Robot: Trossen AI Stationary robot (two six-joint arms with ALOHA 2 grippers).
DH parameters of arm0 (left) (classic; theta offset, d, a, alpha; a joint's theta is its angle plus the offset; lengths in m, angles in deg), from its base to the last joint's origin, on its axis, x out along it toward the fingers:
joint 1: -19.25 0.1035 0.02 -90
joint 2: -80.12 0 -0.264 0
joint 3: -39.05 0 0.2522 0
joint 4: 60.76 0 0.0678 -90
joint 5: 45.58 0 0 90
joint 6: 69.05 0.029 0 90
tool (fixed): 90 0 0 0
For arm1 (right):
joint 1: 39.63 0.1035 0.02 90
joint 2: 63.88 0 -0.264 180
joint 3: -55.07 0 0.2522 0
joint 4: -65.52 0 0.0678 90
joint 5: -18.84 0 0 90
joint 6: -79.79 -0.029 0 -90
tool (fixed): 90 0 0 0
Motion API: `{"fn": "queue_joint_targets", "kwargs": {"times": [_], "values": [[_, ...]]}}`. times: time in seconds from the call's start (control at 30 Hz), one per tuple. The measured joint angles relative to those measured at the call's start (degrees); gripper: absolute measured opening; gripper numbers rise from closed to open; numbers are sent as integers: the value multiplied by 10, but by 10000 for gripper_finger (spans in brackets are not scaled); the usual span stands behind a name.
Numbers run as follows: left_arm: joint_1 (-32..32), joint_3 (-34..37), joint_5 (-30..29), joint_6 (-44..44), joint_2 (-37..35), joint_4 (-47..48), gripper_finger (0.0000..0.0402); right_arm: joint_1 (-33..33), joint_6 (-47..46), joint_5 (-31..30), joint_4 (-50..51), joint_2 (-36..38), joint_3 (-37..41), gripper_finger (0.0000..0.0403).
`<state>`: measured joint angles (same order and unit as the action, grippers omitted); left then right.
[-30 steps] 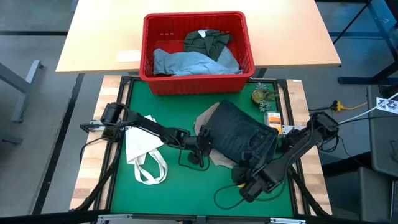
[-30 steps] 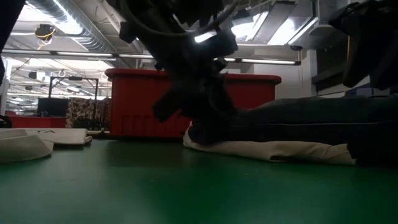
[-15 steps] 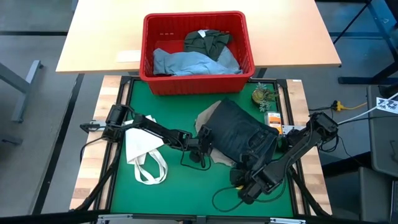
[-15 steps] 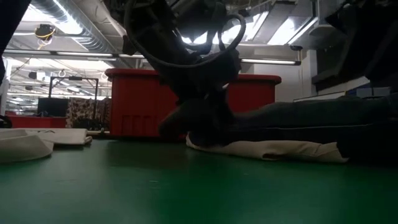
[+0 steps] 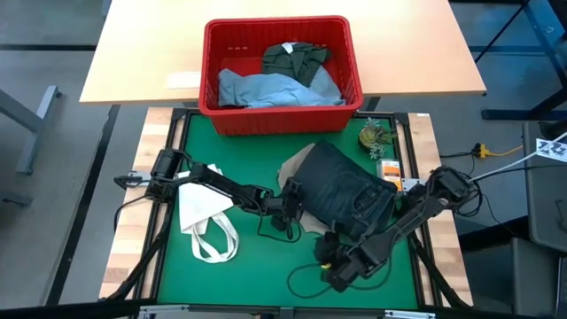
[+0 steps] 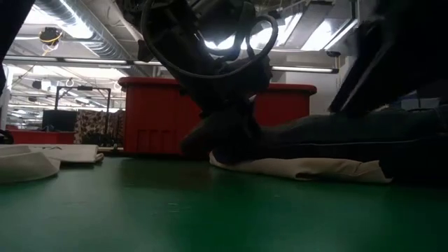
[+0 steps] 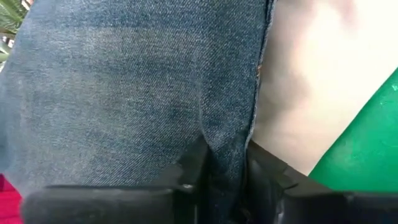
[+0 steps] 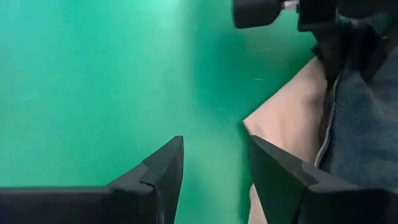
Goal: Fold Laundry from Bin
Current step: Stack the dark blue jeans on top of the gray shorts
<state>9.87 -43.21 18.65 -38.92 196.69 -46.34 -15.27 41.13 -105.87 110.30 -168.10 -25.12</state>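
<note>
The left gripper (image 7: pixel 225 180) pinches the seamed edge of the dark jeans (image 5: pixel 344 190), coarse denim bunched between its fingers (image 7: pixel 194 167), over smooth beige trousers (image 7: pixel 298 81) on the green mat (image 5: pixel 257 261). The right gripper (image 8: pixel 211 163) hovers over the mat, jaws apart, holding nothing. The red slotted bin (image 5: pixel 280 117) holds soft light blue jeans (image 5: pixel 270 89) and an olive piece (image 5: pixel 297 58).

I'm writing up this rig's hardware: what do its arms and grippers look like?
Both arms are dark, slim and jointed, trailing looped black cables. The left gripper and right gripper each have two dark, matte fingers with angular, wedge-shaped tips. No markings are visible.
</note>
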Motion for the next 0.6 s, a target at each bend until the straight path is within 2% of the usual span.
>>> {"fn": "queue_joint_targets", "kwargs": {"times": [0.17,0.37,0.47,0.6], "values": [[-1,0,-2,0,0,-1,47,-40,-7,-9,-11,-28,0,177],[3,0,1,-13,0,-3,45,-62,-8,-31,-9,-46,2,167],[4,0,0,-13,0,-3,45,-63,-7,-31,-9,-48,2,136],[4,0,-2,-12,0,-3,45,-64,7,-38,-7,-48,2,74]]}}
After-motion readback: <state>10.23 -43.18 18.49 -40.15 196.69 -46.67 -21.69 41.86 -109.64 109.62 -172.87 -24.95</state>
